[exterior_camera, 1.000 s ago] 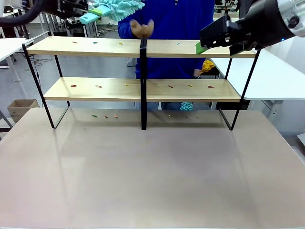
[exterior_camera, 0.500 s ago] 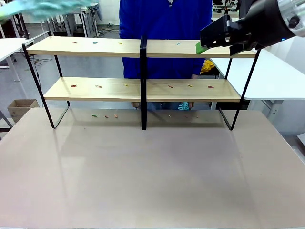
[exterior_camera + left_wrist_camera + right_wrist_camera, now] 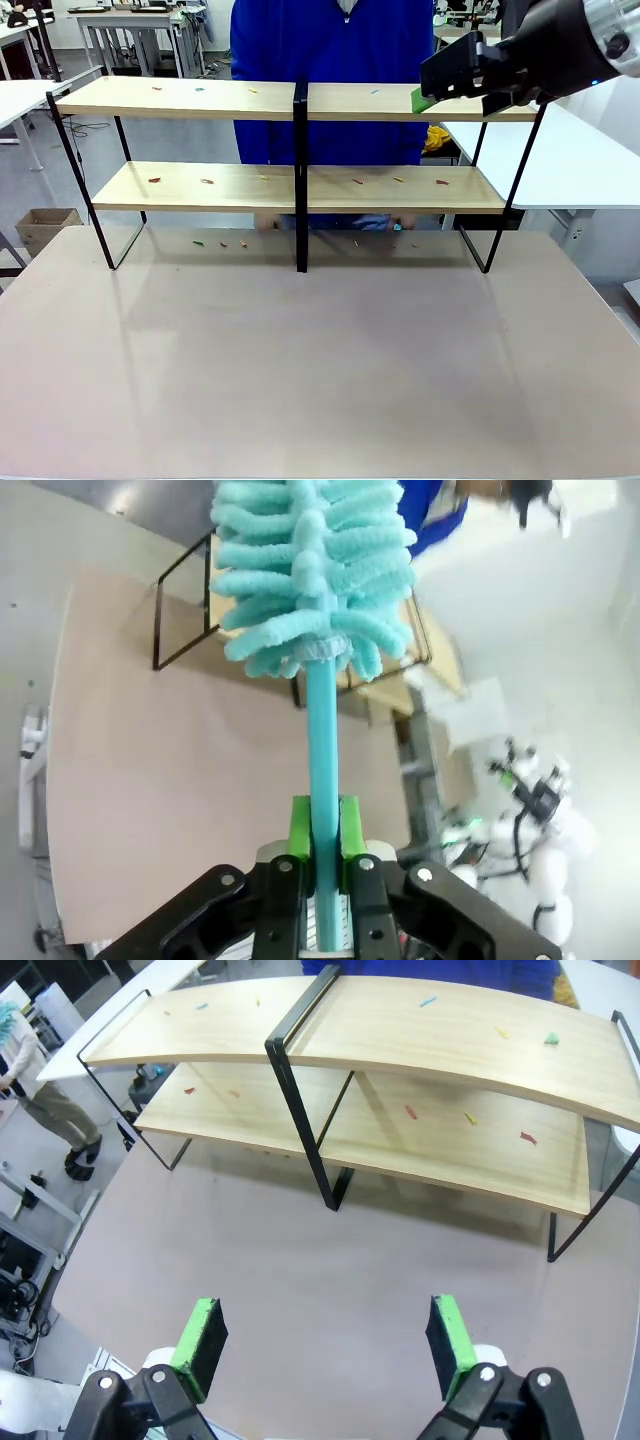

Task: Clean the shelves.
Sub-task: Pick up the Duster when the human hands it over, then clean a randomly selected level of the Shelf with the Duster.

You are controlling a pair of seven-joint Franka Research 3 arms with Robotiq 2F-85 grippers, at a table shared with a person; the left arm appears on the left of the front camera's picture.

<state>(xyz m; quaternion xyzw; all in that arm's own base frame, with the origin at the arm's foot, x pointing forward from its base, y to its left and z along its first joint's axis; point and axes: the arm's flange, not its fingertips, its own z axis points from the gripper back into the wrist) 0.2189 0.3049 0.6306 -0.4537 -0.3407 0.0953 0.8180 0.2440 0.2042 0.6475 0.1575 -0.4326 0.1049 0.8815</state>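
behind the lower board, the person's hands [image 3: 378, 222] are blurred and hard to make out. left gripper [image 3: 325, 825], high above the table [image 3: 320, 380], is clamped on the handle of one teal duster [image 3: 312, 570]. right gripper [image 3: 325, 1345] hovers before the shelves [image 3: 200, 187], jaws wide, empty. shelves stand at the table's far side: two boards, small coloured scraps on both.

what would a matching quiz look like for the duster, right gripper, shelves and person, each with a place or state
1 duster
2 right gripper
3 shelves
4 person

a behind the shelves
b open, holding nothing
c clamped in the left gripper
d dotted with small coloured scraps

Pairs: 1-c, 2-b, 3-d, 4-a
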